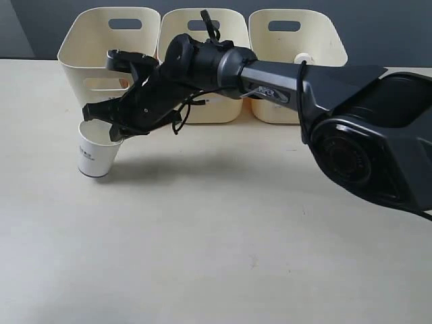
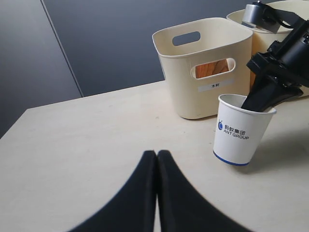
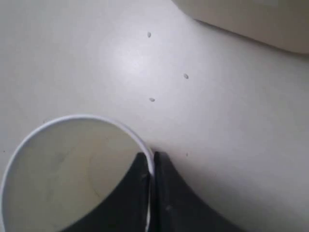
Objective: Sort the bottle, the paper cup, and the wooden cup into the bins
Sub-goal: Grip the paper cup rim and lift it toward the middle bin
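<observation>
Right wrist view: right gripper clamped on paper cup wall at the rim, one finger inside, one outside. Paper cup sits on table, near leftmost bin. Left gripper fingers together, empty.

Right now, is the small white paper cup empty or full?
Empty: the right wrist view looks down into the small white paper cup, showing only bare inner wall.
</observation>
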Tool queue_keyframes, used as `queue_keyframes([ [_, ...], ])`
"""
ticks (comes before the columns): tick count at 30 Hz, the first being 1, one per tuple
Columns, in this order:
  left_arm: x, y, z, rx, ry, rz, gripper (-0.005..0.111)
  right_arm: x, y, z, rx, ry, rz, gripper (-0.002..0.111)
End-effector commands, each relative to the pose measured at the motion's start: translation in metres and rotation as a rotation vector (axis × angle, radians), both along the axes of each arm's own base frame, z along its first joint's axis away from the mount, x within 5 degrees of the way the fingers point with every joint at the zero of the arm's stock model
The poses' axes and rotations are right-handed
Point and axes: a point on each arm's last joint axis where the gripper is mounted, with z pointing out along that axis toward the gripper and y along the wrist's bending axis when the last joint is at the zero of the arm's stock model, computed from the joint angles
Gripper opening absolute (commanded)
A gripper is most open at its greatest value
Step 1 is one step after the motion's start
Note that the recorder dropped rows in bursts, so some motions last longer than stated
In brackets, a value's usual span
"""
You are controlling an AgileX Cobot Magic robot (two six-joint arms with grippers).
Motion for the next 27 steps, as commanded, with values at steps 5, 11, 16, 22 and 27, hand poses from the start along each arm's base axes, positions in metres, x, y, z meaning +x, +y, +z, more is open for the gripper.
queue_keyframes([
  [5, 0.000, 0.000, 0.000, -0.002, -0.009, -0.003, 0.000, -0.002, -0.003, 0.000, -0.035, 0.002, 0.041, 0.000],
  [11, 0.000, 0.000, 0.000, -0.002, -0.009, -0.003, 0.000, 0.001, -0.008, 0.004, -0.106, -0.081, 0.082, 0.000],
  [16, 0.000, 0.000, 0.000, -0.002, -0.007, -0.003, 0.000, -0.004, -0.010, 0.023, -0.111, -0.097, 0.119, 0.000],
  [22, 0.000, 0.000, 0.000, -0.002, -0.009, -0.003, 0.000, -0.012, -0.025, 0.056, -0.234, -0.155, 0.207, 0.000],
  [27, 0.000, 0.000, 0.000, -0.002, -0.009, -0.003, 0.000, -0.014, -0.034, 0.083, -0.275, -0.217, 0.198, 0.000],
])
